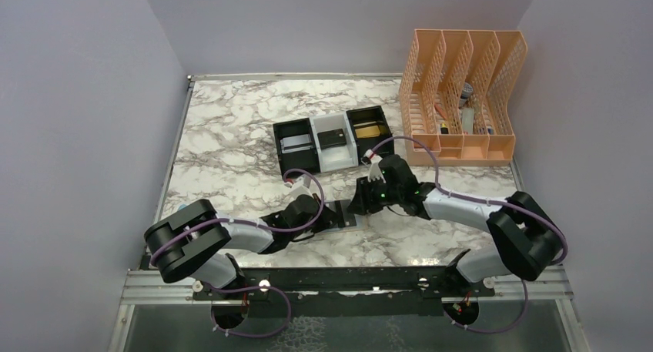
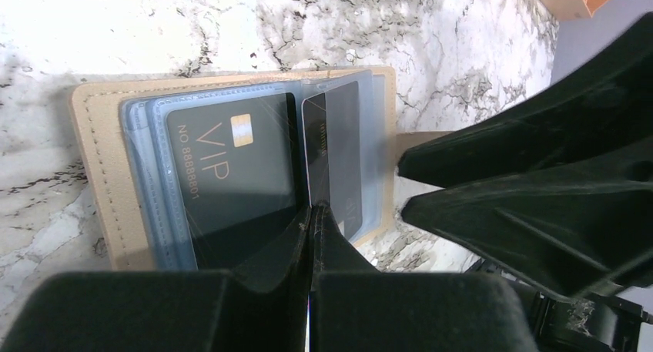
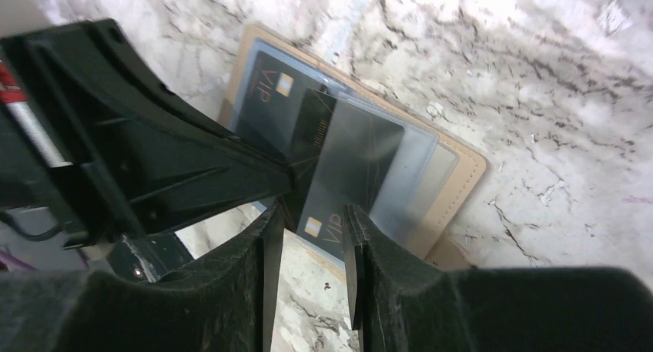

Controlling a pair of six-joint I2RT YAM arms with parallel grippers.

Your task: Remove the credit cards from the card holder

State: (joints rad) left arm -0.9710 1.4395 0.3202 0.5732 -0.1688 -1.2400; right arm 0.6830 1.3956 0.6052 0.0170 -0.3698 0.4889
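Where the marble table is viewed from above, the left gripper is found at 9 o'clock of the card holder, its fingers closed tight together. Their tips are set at the holder's centre fold; whether a plastic leaf is pinched between them cannot be told. The holder lies open and flat near the table's 6 o'clock edge, directly between the two grippers. A dark VIP card is seated fully in a clear pocket. At its 3 o'clock, in the left wrist view, a second dark card stands partway out of its pocket. At 3 o'clock of the holder the right gripper is placed, its fingers parted narrowly; the card's free corner is seen through the gap, but nothing is clamped. At 12 o'clock three small bins are ranged, holding a silvery card, a dark binned card and a gold card. At 2 o'clock a peach organizer stands.

The cards are judged light, thin, stiff and slick. The exposed long edge is best pinched across both faces and drawn straight along the pocket. The holder is judged light and floppy, so it would likely be dragged along unless pinned down.
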